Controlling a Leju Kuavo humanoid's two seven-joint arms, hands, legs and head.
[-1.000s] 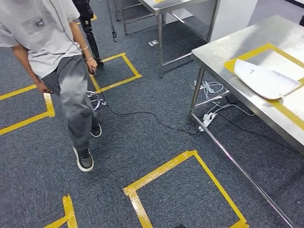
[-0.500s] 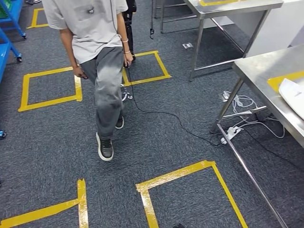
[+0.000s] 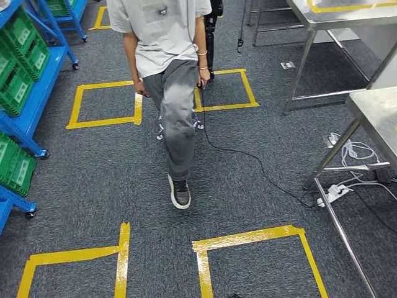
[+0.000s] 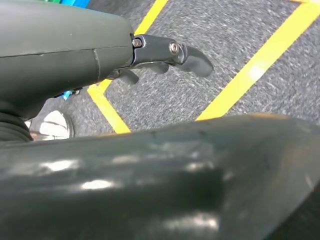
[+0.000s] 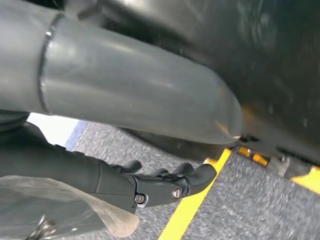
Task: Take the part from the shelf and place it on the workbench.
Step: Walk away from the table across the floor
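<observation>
Head view: I see a blue shelf [image 3: 28, 93] of green bins [image 3: 16, 93], a person [image 3: 170, 81] sitting on a stool on the grey carpet with its yellow tape squares [image 3: 252, 239], and the corner of a steel surface [image 3: 374, 115]. The part itself I cannot pick out among the bins. I judge the task to be at its approach step, with nothing fetched yet. Left wrist view: the left robot hand [image 4: 166, 55] hangs over the carpet, fingers loosely extended and apart, holding nothing; yellow tape lies beyond its fingertips. Right wrist view: the right robot hand [image 5: 166, 182] hangs likewise, fingers stretched out, and grips nothing that I can see; a clear plastic sheet [image 5: 56, 210] shows at its wrist side, and I cannot tell what it belongs to. Next I would face the shelf, keep clear of the person, and identify the part before raising an arm.
</observation>
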